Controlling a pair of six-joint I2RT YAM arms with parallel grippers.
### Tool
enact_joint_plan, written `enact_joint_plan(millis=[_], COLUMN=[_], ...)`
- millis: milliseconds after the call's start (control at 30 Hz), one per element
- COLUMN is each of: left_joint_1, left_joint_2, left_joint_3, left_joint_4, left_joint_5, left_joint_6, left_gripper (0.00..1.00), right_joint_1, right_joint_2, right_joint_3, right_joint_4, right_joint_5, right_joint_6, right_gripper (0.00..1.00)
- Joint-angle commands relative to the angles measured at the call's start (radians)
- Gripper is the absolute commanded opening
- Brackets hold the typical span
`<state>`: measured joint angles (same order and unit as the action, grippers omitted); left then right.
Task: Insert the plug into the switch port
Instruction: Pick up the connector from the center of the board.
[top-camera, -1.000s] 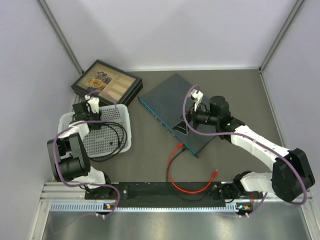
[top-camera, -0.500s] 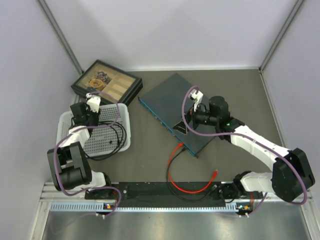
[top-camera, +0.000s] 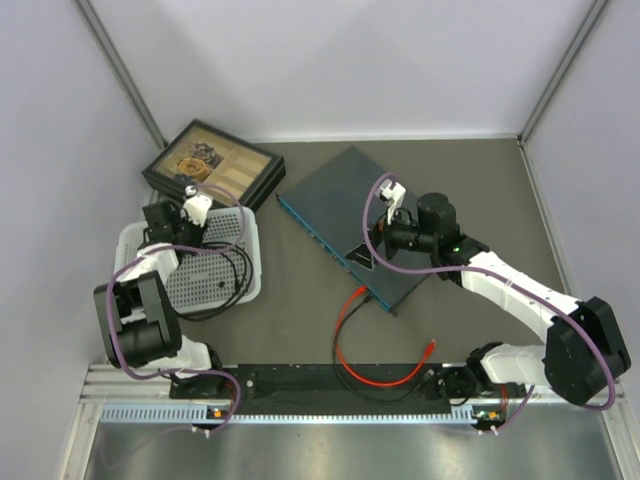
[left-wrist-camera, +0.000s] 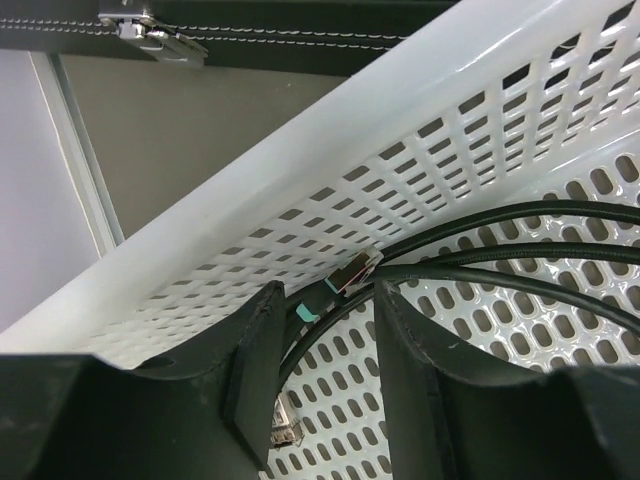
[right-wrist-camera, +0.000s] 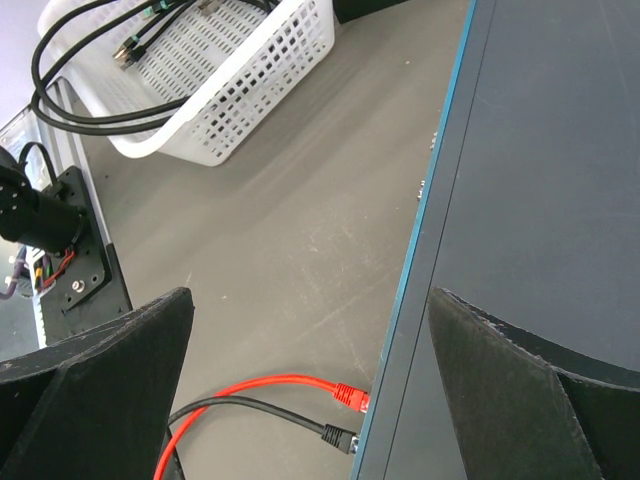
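Observation:
The switch (top-camera: 335, 200) is a flat dark blue-grey box with a teal front edge (right-wrist-camera: 428, 230). A red plug (right-wrist-camera: 350, 395) and a black plug (right-wrist-camera: 338, 437) sit in sockets on that edge. My right gripper (right-wrist-camera: 310, 300) hangs open above the edge, empty, over the switch's near end (top-camera: 365, 252). My left gripper (left-wrist-camera: 325, 300) is down inside the white basket (top-camera: 252, 262). Its jaws stand apart on either side of a black cable (left-wrist-camera: 480, 278). That cable ends in a plug (left-wrist-camera: 355, 270) with a teal band, just beyond the fingertips. A second plug (left-wrist-camera: 283, 432) lies low beside the left finger.
The black compartmented tray box (top-camera: 212, 163) stands just behind the basket. A red cable (top-camera: 350, 345) and a black one loop from the switch toward the front rail (top-camera: 330, 385). Black cables spill over the basket's near side (top-camera: 225, 290). Walls close in left, right and back.
My left wrist has swung a little inside the basket and its jaws have narrowed slightly round the cable. The right arm and the switch have not moved.

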<state>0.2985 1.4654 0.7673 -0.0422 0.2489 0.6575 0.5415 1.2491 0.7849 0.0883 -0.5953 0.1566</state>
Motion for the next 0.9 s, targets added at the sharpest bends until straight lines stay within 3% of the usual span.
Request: enact_joint_plan(millis=[0,433,600,700,767,867], left_joint_1=[-0.015,-0.088,-0.099,-0.119,-0.143,-0.171], left_joint_2=[0.027,0.119,0.153,0.185,0.190,0.165], left_joint_3=[-0.003,0.006,0.012,0.021,0.024,0.040], left_joint_4=[0.031,0.022,0.027,0.009,-0.007,-0.059], left_joint_5=[0.049,-0.049,-0.097,-0.106,-0.125,-0.161], left_joint_6=[0.048,0.060,0.039,0.033,0.039,0.025], left_gripper=[0.45,0.51,0.49,0.42,0.31,0.29], right_joint_1=[0.017,0.017,0.017,0.017,0.017,0.017], right_joint_2=[-0.031,-0.008,-0.005,-0.007,-0.005,-0.005], right_joint_3=[-0.001,0.004,0.004,0.002,0.004,0.004], right_joint_4=[0.031,0.030,0.033,0.034,0.033,0.034], right_joint_5=[-0.001,-0.003,-0.006,-0.006,-0.003,-0.006], right_joint_6=[-0.017,-0.017,-0.015,-0.015,-0.015,-0.015], right_gripper=[0.99,0.99,0.99,0.99,0.99,0.99])
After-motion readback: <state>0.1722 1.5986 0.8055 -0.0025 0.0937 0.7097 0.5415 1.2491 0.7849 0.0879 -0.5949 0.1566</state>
